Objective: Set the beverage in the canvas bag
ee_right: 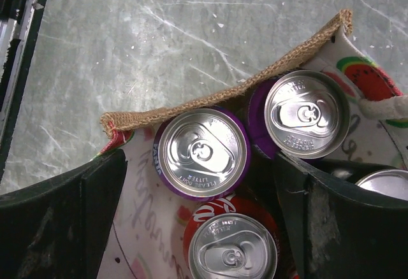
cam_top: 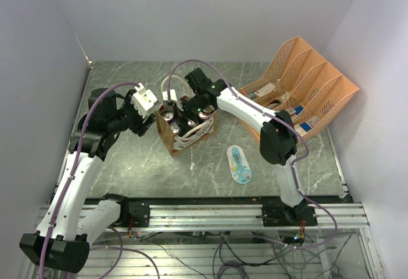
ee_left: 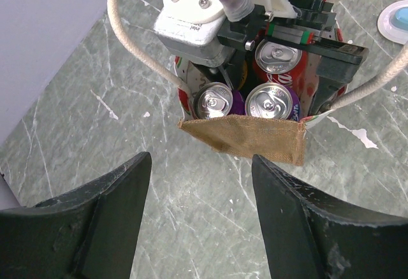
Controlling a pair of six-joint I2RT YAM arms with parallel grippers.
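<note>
The canvas bag [cam_top: 186, 137] stands mid-table, its tan rim [ee_left: 242, 134] and watermelon-print lining [ee_right: 146, 215] showing. Inside stand two purple cans [ee_right: 201, 151] [ee_right: 306, 113] and a red cola beverage [ee_right: 233, 247]. My right gripper [ee_right: 199, 157] reaches down into the bag from above, open, its fingers either side of the red can [ee_left: 278, 59] with a gap on the left side. My left gripper [ee_left: 201, 159] hovers open over bare table just left of the bag, holding nothing. The white handles [ee_left: 124, 43] loop outward.
An orange mesh organizer [cam_top: 306, 88] holding small boxes sits at the back right. A blue-and-white oval item [cam_top: 239, 164] lies on the table right of the bag. Walls close in at the left, back and right.
</note>
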